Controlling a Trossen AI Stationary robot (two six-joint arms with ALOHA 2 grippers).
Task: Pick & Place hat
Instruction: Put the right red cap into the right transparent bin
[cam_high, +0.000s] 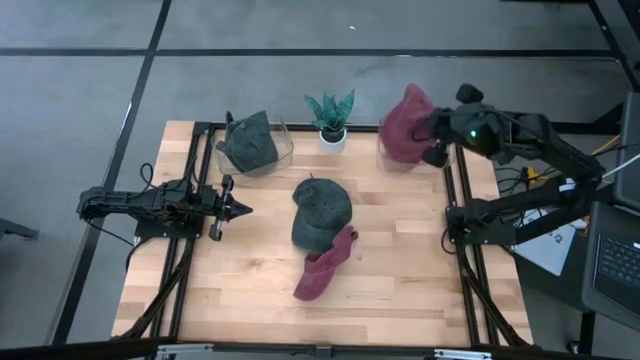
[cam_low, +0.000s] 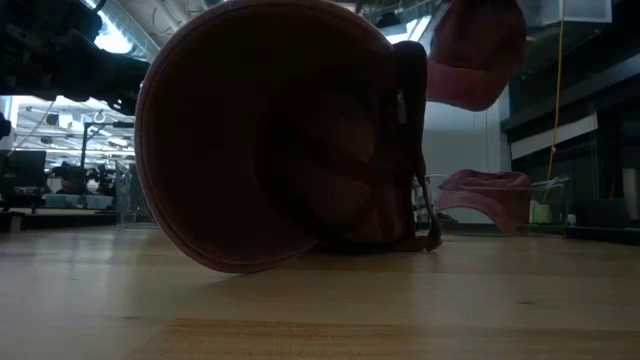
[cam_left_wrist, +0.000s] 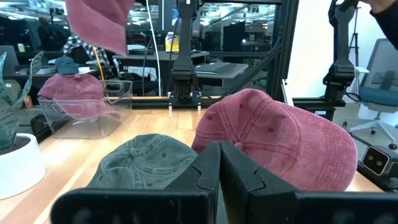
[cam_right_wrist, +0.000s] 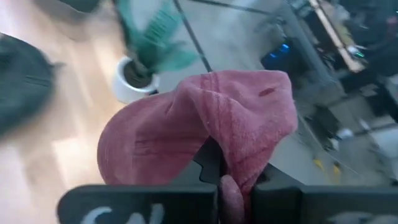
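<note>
The right arm reaches in from the table's right edge toward the far right corner, its wrist raised, and the right hand (cam_high: 432, 133) is clamped shut on a red cap (cam_high: 405, 125), pinching a fold of the crown so the cap hangs from the fingers above a clear plastic bin (cam_high: 385, 152). Seen from the low camera, that cap dangles in the air over a second red cap (cam_low: 487, 190) resting in the bin. The left arm lies low and stretched along the table's left side, its left hand (cam_high: 238, 209) closed on nothing and pointing toward the middle of the wooden table (cam_high: 400, 270). Just ahead of the left hand lie a dark green cap (cam_high: 321, 212) and, touching its near edge, another red cap (cam_high: 325, 265) with its brim turned outward. Between the two hands, at the far edge, a small potted plant (cam_high: 331, 118) with striped green leaves stands in a white pot, and beside it, on the left hand's side, a second clear bin (cam_high: 280, 148) holds a dark green cap (cam_high: 250, 142). The caps are soft washed cotton with stitched panels and curved brims; the table is pale butcher-block planks framed by black rails.
</note>
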